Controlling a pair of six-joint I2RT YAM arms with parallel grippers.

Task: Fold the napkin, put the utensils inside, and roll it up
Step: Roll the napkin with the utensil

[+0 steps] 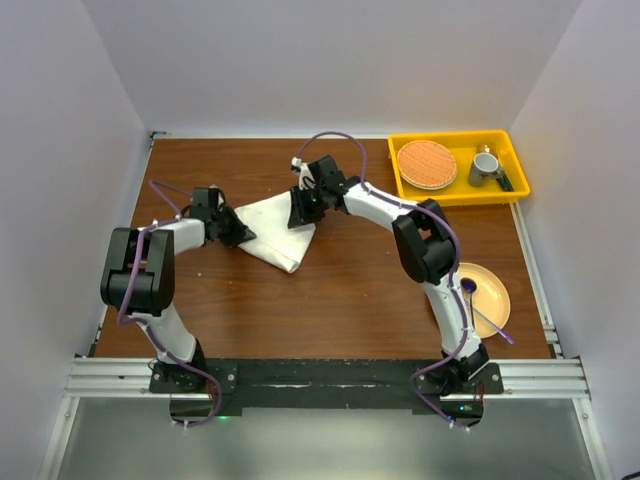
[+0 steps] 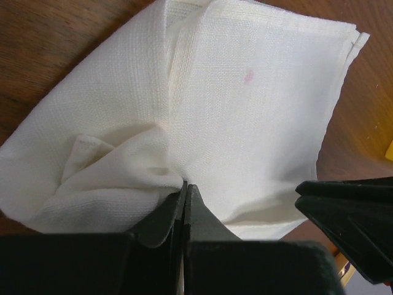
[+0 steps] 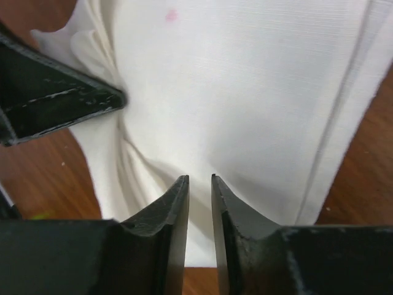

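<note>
**Napkin [image 1: 278, 230] during folding.** The off-white cloth lies partly folded and rumpled on the tabletop [image 1: 340, 300], left of centre, between the ends of the two arms.

- **Left jaws:** They are together, pinching a gathered bunch of cloth at the napkin's left end. Creases radiate from the pinch.
- **Right jaws:** They stand slightly apart over the flat right-hand part of the cloth, near a hemmed edge. Nothing is seen clamped between them.
- **Surroundings:** No utensil lies on the cloth. A plate [image 1: 492, 285] carrying a purple-ended utensil [image 1: 470, 286] sits well apart at the right.

The step in hand appears to be the fold, which is not yet finished. The next move probably calls for the right jaws to close on an edge, so that both arms can draw the cloth flat and square.
</note>
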